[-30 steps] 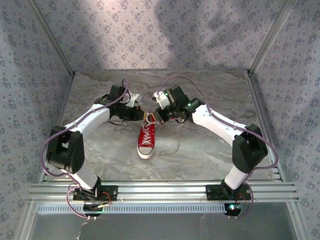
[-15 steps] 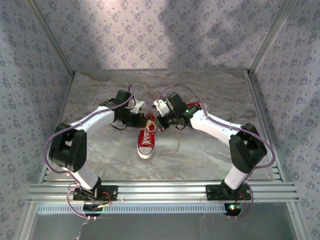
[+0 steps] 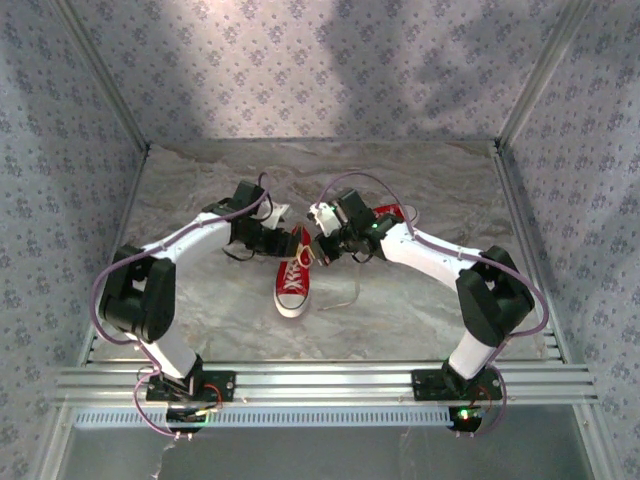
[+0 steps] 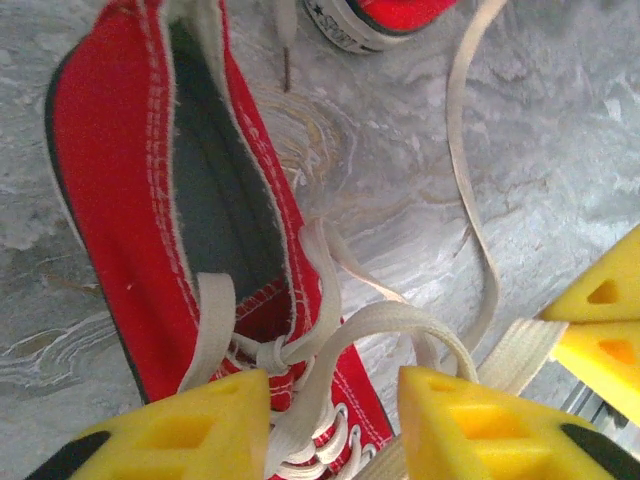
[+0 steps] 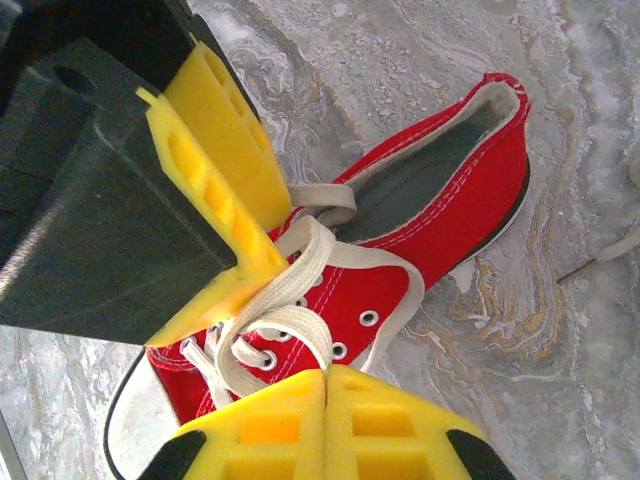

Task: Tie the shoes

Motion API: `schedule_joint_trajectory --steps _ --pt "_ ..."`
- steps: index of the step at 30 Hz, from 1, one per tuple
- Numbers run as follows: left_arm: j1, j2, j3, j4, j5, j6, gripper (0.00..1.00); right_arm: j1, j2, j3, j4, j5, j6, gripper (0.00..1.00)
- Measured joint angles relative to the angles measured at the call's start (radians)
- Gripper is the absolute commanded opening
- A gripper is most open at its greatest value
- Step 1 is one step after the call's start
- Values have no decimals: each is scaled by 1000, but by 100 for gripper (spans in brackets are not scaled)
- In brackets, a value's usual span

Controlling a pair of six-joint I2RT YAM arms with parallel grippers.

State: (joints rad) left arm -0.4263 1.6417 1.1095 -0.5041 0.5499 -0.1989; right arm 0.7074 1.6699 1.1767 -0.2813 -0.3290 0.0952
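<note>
Grey marbled table [image 3: 420,180], red sneaker [image 3: 292,275] lying mid-table, second red sneaker [image 3: 393,212] farther back right, white lace [image 3: 352,290] trailing.

Red low-top sneaker [image 3: 292,275] upright mid-table, white toe cap pointing to 6 o'clock. White laces [image 5: 290,300] crossed at the top eyelets, loosely looped, one end trailing toward 4 o'clock. Second sneaker [image 3: 397,211] at 2 o'clock, mostly hidden.

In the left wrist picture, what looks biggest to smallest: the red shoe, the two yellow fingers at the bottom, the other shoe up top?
1. red shoe
2. two yellow fingers, about alike, but nearest the camera
3. other shoe, mostly cut off by the edge
</note>
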Motion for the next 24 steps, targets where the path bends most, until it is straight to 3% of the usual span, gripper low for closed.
schedule_joint_trajectory --steps 2,6,12,15,18,24 --pt "1 -24 0 3 -21 -6 50 0 0 -1 1 0 2 0" --pt "1 -118 -18 25 -78 -23 53 0 0 -1 2 0 6 0" --pt "-3 -418 -236 152 -182 -95 50 -8 0 -1 2 2 41 0" --pt "-46 -524 -357 209 -233 -138 47 -26 0 0 1 -1 74 0" --pt "-99 -518 -406 250 -262 -167 44 -45 0 10 -5 -3 107 0" --pt "-118 -418 -426 308 -293 -188 41 -71 3 54 -27 -10 146 0"
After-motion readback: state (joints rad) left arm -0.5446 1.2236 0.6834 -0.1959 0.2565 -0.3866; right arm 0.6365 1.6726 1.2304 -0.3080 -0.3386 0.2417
